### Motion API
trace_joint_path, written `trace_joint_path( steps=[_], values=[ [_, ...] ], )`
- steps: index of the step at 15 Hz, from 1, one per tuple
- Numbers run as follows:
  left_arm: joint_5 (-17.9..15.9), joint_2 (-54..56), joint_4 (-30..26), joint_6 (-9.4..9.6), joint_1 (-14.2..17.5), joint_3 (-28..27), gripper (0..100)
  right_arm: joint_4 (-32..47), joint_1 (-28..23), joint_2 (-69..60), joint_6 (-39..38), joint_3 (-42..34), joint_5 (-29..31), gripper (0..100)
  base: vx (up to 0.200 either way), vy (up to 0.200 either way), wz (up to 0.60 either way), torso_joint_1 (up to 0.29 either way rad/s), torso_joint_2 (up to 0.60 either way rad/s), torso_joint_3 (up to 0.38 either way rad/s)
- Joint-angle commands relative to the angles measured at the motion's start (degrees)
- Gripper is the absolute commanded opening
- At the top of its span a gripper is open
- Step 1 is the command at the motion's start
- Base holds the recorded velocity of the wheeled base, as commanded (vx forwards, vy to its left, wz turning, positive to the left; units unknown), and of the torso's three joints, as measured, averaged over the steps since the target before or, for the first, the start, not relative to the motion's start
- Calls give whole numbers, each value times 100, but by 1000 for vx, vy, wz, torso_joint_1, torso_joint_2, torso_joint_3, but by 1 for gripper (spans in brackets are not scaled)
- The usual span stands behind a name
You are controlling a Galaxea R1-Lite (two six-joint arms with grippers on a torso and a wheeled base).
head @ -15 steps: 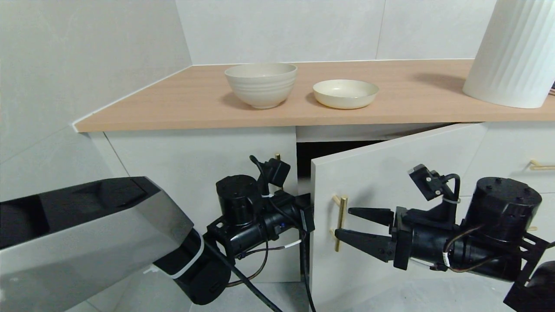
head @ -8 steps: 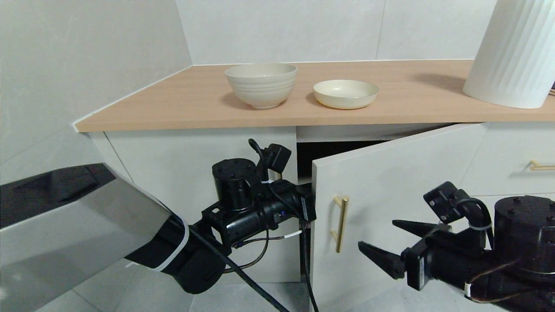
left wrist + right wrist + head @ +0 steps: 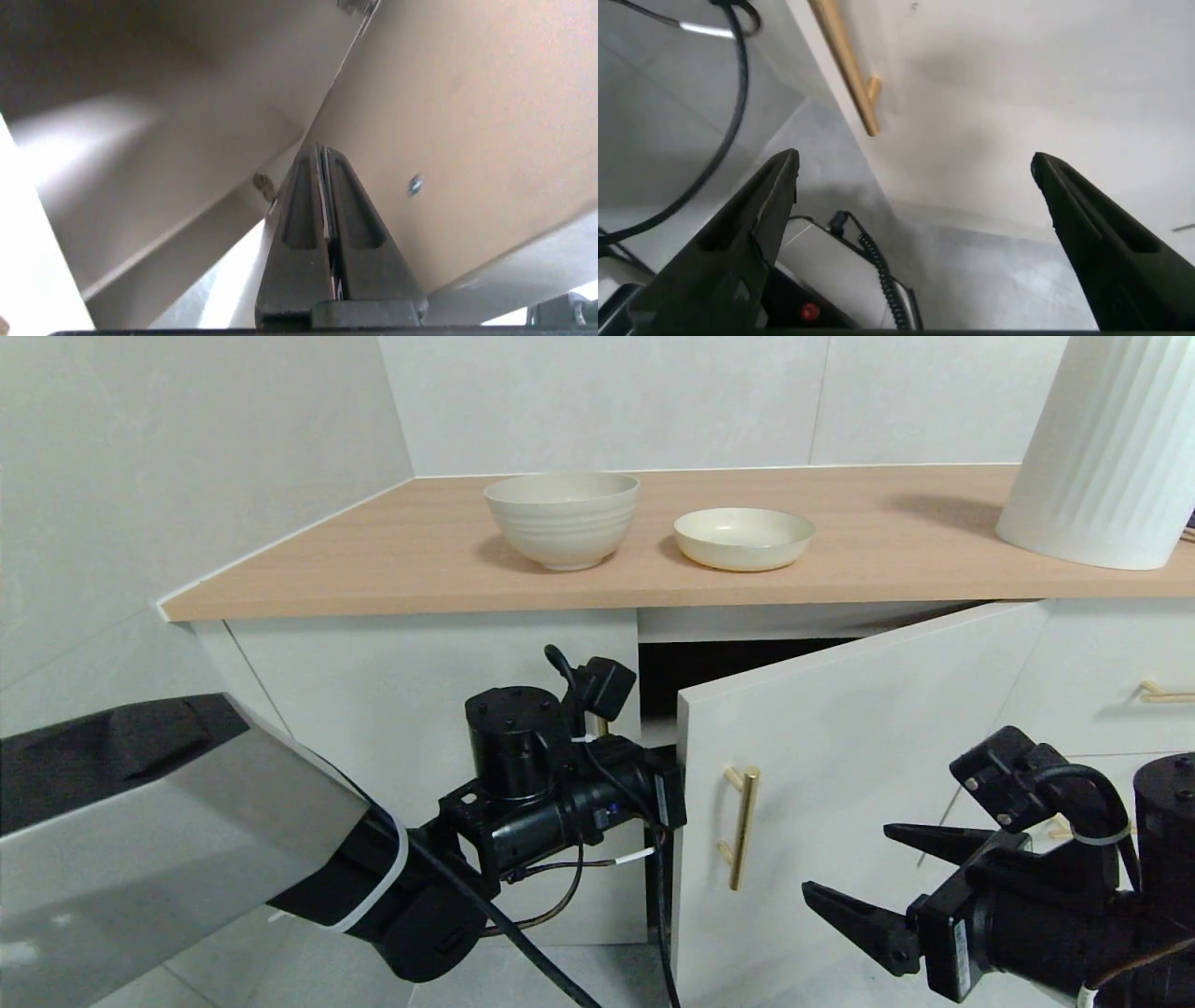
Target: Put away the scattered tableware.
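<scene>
Head view, from the left: the left claw (image 3: 322,159), its fingers pressed together, is tucked behind the free edge of the half-open cabinet door (image 3: 840,709), against its inner face. Above on the worktop (image 3: 373,569) stand a deep ribbed bowl (image 3: 562,518) and, just beside it to the right, a shallow dish (image 3: 744,537), both upright and apart. The door's brass handle (image 3: 742,826) hangs free. The right claw (image 3: 848,861) hovers near the handle, spread wide and holding nothing. A white ribbed vessel (image 3: 1102,448) stands far right.
</scene>
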State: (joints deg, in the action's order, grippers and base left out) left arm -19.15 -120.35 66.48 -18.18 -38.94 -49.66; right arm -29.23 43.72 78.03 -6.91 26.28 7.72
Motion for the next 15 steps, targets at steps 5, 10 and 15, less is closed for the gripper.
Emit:
trace_joint_path(
  steps=[5,10,15],
  values=[
    [-1,-15,-29,-2,-35,-17,0,164,85,-69,-3,-27,-112,100,-160,0,0,8,-1,2],
    [-10,-147,-21,-2,-35,-61,0,313,164,-113,-3,-27,-174,100,0,0,0,0,0,0],
    [-10,-235,-144,-2,-132,-263,0,313,181,-104,-3,-53,-200,100,0,0,0,0,0,0]
  ],
)
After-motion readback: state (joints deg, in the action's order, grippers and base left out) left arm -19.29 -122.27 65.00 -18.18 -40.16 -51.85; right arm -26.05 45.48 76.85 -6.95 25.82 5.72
